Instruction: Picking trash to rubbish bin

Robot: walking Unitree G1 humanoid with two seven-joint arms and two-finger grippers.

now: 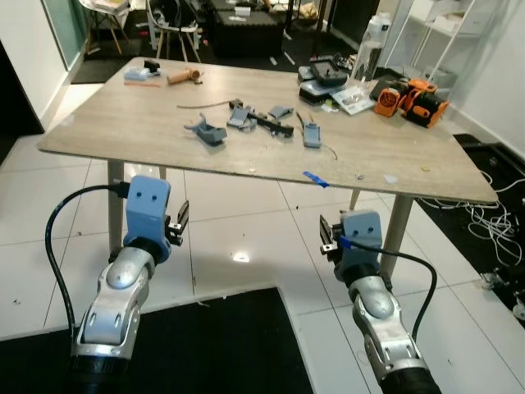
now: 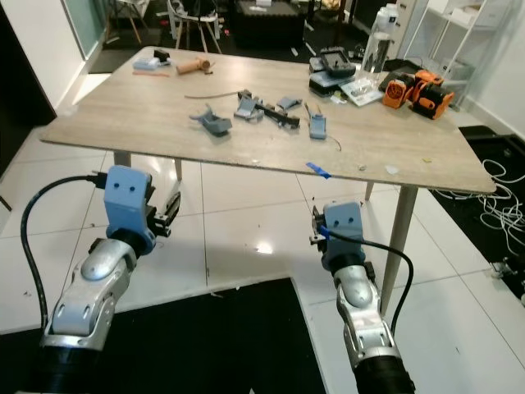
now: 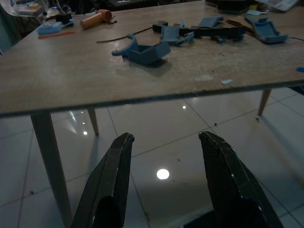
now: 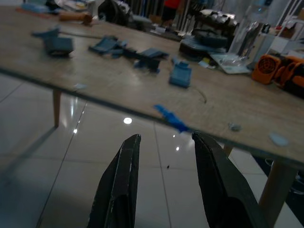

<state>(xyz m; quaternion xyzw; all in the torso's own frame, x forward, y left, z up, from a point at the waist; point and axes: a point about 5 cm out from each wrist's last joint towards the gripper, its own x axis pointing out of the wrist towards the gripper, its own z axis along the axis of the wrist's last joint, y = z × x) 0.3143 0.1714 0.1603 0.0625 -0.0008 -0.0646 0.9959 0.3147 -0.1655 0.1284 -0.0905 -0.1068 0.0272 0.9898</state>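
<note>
A wooden table (image 1: 115, 123) stands in front of me with litter on it. There are several blue plastic pieces (image 1: 207, 131), a black part (image 1: 271, 123), a thin wire (image 1: 205, 104), a strip of blue tape (image 1: 315, 178) at the near edge and small pale scraps (image 1: 390, 178). My left gripper (image 3: 166, 138) is held low before the table's near edge, open and empty. My right gripper (image 4: 166, 137) is also before the edge, open and empty, facing the blue tape (image 4: 170, 118).
Orange tools (image 1: 410, 100), black cases (image 1: 324, 78) and a clear bottle (image 1: 373, 41) crowd the table's far right. A black mat (image 1: 205, 345) lies on the white tiles under my arms. Cables (image 1: 500, 222) trail at the right. Chairs (image 1: 176, 25) stand behind the table.
</note>
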